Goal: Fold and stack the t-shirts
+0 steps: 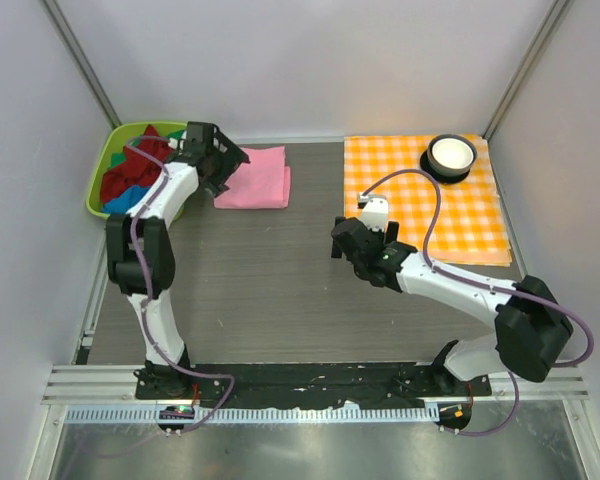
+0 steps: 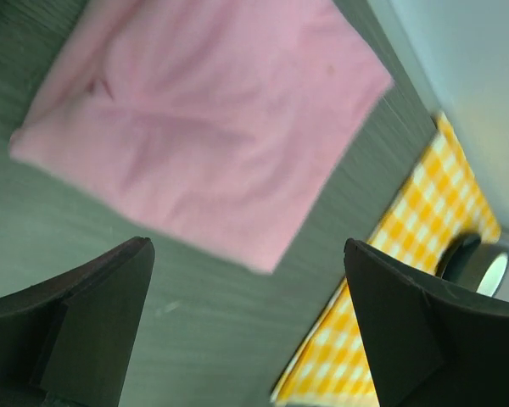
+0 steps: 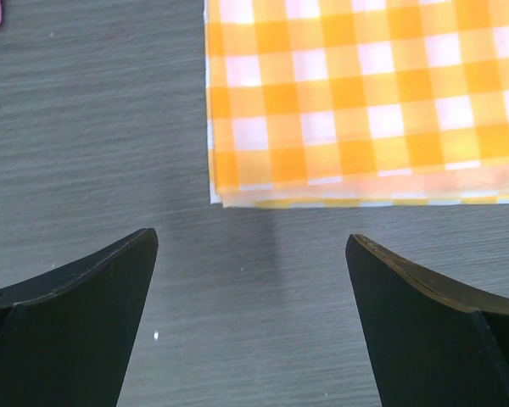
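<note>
Two claws, both spread and empty: the left claw (image 2: 246,248) hangs over the folded pink t-shirt (image 1: 254,177) near the table's (image 1: 280,290) far-left corner, beside a green basket (image 1: 107,160) holding crumpled red, green and blue t-shirts (image 1: 132,172); the right claw (image 3: 253,242) hovers mid-table, at the checked cloth's (image 1: 420,205) near-left corner.

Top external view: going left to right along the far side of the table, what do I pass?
Green bin → folded pink t-shirt → orange-and-white checked cloth.
</note>
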Controlling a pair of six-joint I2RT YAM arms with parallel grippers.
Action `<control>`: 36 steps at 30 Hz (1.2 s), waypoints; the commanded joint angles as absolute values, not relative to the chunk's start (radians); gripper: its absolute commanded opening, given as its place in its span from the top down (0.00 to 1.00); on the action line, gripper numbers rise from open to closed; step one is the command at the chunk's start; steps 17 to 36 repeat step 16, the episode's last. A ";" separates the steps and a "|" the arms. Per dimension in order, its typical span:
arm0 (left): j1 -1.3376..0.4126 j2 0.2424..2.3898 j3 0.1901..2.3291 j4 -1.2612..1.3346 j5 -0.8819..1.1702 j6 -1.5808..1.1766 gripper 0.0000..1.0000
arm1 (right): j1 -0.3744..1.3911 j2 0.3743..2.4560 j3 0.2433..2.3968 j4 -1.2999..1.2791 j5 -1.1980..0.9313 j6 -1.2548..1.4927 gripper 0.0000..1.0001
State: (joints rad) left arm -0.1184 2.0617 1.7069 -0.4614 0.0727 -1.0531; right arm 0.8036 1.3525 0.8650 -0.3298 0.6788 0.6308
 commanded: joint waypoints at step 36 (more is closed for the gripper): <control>-0.454 0.893 0.985 -0.534 -0.282 -0.552 0.00 | 0.811 1.364 1.083 -0.415 0.885 0.511 0.00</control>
